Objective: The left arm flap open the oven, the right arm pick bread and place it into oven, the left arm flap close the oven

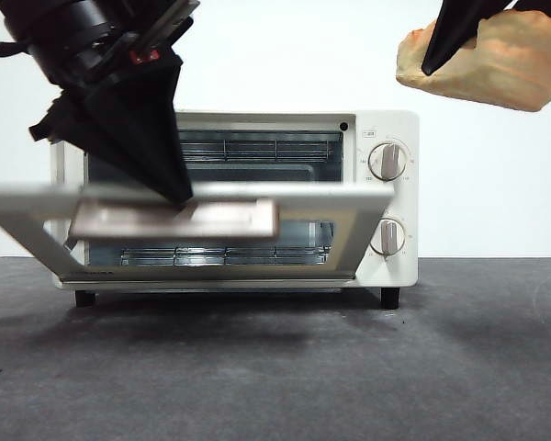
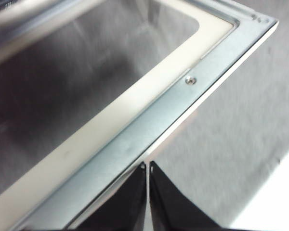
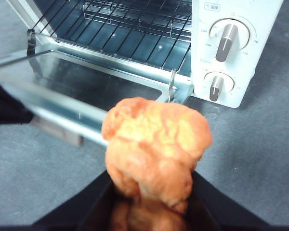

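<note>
Your left gripper [image 2: 148,166], jaws pressed together, props the oven [image 1: 390,197] door [image 1: 331,195] open; right gripper [image 3: 151,185] pinches the bread [image 3: 156,144] above, ready.

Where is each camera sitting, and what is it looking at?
Front view: low at table height, facing the oven; the left claw presses its opened door, and the right claw holds the bread high.
Left wrist view: on the left arm, looking down at the door's edge; its shut claw shows.
Right wrist view: on the right arm, over the bread, facing the wire rack.
All share the door.
</note>
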Available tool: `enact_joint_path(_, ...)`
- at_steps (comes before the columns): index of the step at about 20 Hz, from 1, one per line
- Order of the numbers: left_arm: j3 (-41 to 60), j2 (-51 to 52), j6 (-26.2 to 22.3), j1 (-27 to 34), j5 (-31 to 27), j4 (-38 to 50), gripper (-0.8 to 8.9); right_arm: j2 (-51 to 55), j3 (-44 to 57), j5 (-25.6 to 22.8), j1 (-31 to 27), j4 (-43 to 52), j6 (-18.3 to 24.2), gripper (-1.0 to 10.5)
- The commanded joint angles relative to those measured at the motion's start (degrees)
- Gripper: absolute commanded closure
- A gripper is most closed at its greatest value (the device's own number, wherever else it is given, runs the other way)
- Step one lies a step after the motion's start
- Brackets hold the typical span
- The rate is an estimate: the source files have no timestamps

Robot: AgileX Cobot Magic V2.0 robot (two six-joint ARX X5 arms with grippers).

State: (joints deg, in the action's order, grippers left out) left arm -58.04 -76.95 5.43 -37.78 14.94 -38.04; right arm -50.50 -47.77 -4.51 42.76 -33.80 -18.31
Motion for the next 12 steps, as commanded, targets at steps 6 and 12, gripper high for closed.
enact_joint_path(6, -0.4, -1.0, 0.2, -0.9, -0.3, -0.9, 7.97, -0.4, -1.0, 0.2, 0.6, 0.8, 0.4, 7.9)
enact_joint_path(12, -0.4, 2.3, 1.5, 1.3, -4.5, 0.6, 7.97, -2.6, -1.0, 3.4, 0.6, 2.5, 0.3, 7.9)
